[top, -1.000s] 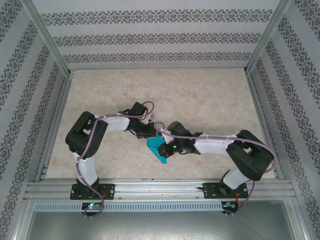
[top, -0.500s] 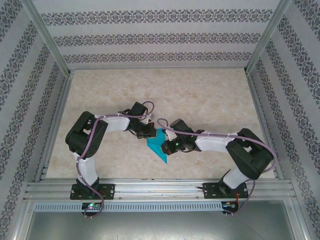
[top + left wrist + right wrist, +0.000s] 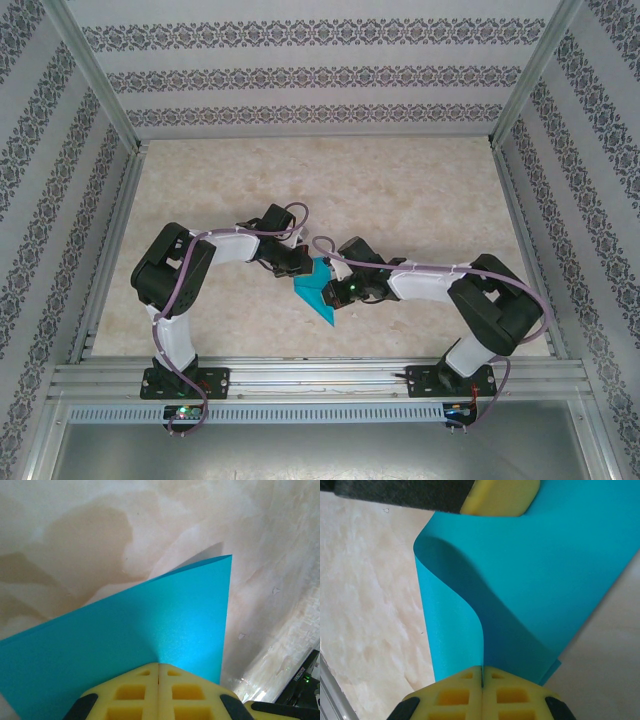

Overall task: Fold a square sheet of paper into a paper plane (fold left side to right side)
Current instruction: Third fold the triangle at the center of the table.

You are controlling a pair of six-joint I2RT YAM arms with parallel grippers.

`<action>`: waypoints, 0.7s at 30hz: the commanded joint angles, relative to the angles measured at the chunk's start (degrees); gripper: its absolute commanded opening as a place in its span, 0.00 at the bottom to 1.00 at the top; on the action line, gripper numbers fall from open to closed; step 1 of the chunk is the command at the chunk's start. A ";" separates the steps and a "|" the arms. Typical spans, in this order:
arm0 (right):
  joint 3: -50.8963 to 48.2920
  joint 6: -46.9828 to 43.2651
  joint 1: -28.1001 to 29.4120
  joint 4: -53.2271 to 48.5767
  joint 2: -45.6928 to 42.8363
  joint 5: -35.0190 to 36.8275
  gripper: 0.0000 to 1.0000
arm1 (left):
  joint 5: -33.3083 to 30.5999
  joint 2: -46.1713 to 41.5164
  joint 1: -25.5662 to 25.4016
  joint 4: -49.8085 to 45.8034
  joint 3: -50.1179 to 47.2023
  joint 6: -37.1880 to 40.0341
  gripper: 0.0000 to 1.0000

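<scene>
The sheet of paper (image 3: 318, 288) is lying between the two arms, midway across the table (image 3: 400, 190) and nearer its near edge than its far one. We are looking at it already doubled. In the right wrist view it (image 3: 545, 580) is curling over in a soft loop, not pressed flat yet. In the left wrist view one sharp corner of it (image 3: 125, 630) is sticking out above the table, throwing a shadow, so we are judging that the corner is slightly raised rather than lying flat.

Both tools are on the paper: the left gripper (image 3: 159, 667) is pressing it down with closed fingers, and the right gripper (image 3: 482, 672) is pinching where the loop's two layers meet.

To do this well, we are wanting those two layers lined up edge to edge before any crease goes in. We are reckoning on gentle travel with no pulling apart, since paper this thin is likely to slip or tear.
</scene>
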 commanded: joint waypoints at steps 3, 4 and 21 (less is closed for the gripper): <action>1.79 -0.81 -0.74 -0.63 1.22 0.48 0.00 | -2.82 2.73 -0.83 -1.95 -0.80 1.18 0.00; 1.80 -0.81 -0.77 -0.64 1.30 0.54 0.00 | -2.82 2.81 -0.86 -1.94 -0.80 1.22 0.00; 1.65 -0.38 -0.60 -0.55 4.00 -0.12 0.00 | -2.69 2.37 -0.83 -1.42 -0.97 0.87 0.04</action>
